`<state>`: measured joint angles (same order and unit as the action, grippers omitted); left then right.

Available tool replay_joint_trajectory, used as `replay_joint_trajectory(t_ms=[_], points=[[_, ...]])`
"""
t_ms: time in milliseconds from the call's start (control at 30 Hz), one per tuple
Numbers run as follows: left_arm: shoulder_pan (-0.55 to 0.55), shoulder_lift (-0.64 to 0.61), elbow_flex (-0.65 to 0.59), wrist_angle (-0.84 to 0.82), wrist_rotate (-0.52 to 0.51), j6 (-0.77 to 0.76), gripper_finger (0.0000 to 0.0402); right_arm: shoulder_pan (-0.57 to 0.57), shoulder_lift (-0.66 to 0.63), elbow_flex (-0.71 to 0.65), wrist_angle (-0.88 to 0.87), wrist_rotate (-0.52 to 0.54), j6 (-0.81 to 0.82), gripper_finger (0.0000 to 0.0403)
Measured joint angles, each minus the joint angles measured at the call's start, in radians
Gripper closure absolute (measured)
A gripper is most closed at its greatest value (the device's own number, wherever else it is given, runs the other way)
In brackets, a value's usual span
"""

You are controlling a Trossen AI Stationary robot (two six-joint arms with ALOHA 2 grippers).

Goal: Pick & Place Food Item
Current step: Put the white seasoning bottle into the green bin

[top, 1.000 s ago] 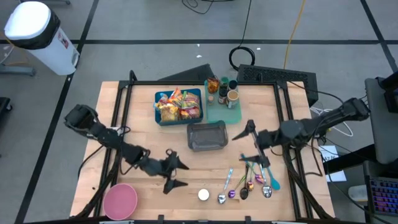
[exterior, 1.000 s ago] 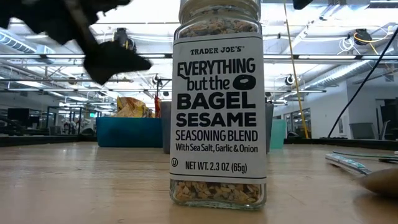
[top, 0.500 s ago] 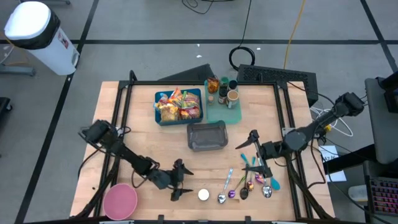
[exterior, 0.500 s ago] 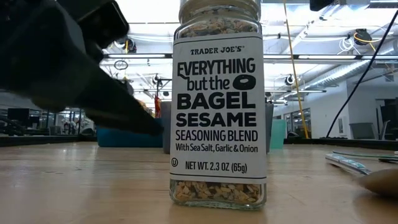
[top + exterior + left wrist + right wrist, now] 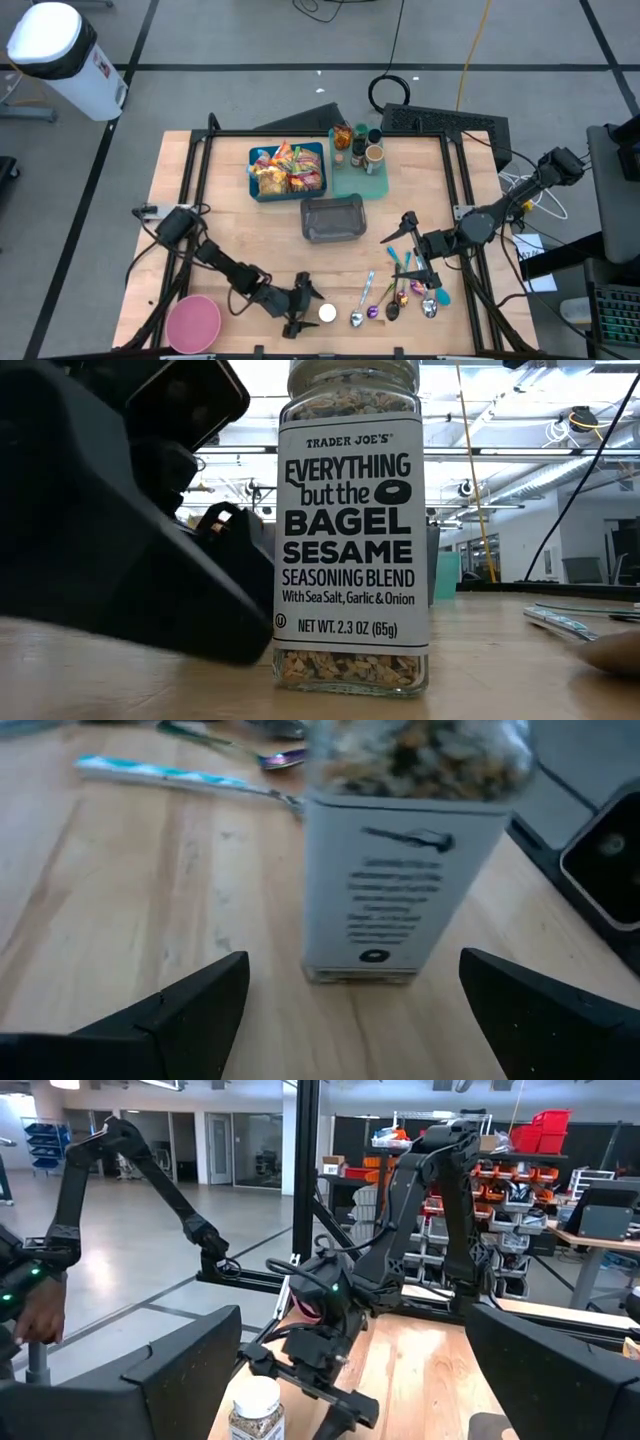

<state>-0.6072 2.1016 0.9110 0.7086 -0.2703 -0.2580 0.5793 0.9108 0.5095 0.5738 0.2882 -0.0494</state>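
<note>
The food item is a glass jar of bagel sesame seasoning (image 5: 350, 530) with a white label. It stands upright on its base near the table's near edge (image 5: 327, 313). My left gripper (image 5: 307, 308) is low over the table just left of the jar and open. In the left wrist view its two fingers (image 5: 200, 1005) flank the space in front of the jar (image 5: 400, 860) without touching it. In the low view the gripper shows as a dark mass (image 5: 150, 560) beside the jar. My right gripper (image 5: 392, 250) hangs open and empty, high over the table's right half.
Several spoons (image 5: 395, 300) lie right of the jar. A pink bowl (image 5: 193, 322) sits at the near left. A grey container (image 5: 333, 218), a blue bin of snack packets (image 5: 288, 170) and a teal tray of jars (image 5: 360, 158) stand farther back. A person's hand (image 5: 40, 1310) shows beyond the table.
My left gripper has come down and moved toward the table's near edge and right, up to the jar. It has rolled somewhat and stayed open. The jar has not moved. My right gripper has shifted a little toward the near edge.
</note>
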Motion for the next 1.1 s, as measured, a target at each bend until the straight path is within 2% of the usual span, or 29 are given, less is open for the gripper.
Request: replay_joint_trajectory(t_ms=[200, 533, 800, 1100], points=[[0.02, 0.023, 0.03, 0.0, 0.001, 0.089, 0.0034, 0.0, 0.0, 0.0, 0.0, 0.0, 0.006, 0.0025], [0.037, 0.022, 0.032, 0.005, -0.007, 0.038, 0.0034, 0.0, 0.0, 0.0, -0.001, 0.0, 0.03, 0.0025], [0.044, 0.022, 0.032, 0.073, -0.015, 0.09, 0.0034, 0.0, 0.0, 0.0, -0.001, 0.0, 0.03, 0.0025], [0.059, 0.022, 0.035, 0.08, -0.001, 0.073, 0.0034, 0.0, 0.0, 0.0, -0.001, 0.0, 0.03, 0.0025]])
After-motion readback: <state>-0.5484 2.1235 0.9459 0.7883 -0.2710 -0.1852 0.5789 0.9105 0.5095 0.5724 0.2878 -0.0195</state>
